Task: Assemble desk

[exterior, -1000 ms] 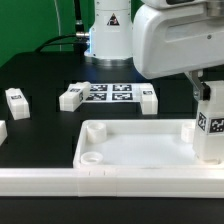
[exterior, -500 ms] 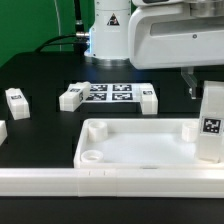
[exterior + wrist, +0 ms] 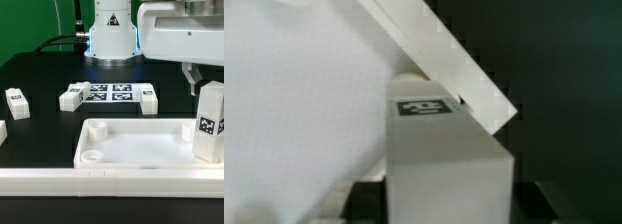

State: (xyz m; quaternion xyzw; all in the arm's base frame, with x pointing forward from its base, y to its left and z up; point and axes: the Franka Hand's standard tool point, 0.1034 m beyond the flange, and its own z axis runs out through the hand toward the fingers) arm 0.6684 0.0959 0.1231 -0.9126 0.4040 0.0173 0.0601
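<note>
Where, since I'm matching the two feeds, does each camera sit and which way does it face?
Exterior view: off the arm, opposite the robot base, looking slightly down across the tabletop toward it; shows the arm's white housing and one grey finger.
Wrist view: on the wrist, looking down the leg held in the gripper; only its fingers show.
Shared: the leg and the tabletop's corner.

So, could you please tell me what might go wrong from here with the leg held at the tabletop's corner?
1. The leg in the gripper appears to lean slightly at the corner of the tabletop on the exterior view's right. Pressed down like that, it might jam or miss the socket, which is hidden behind it.
2. The tabletop seems to lie loose, so a skewed push might shift it.
</note>
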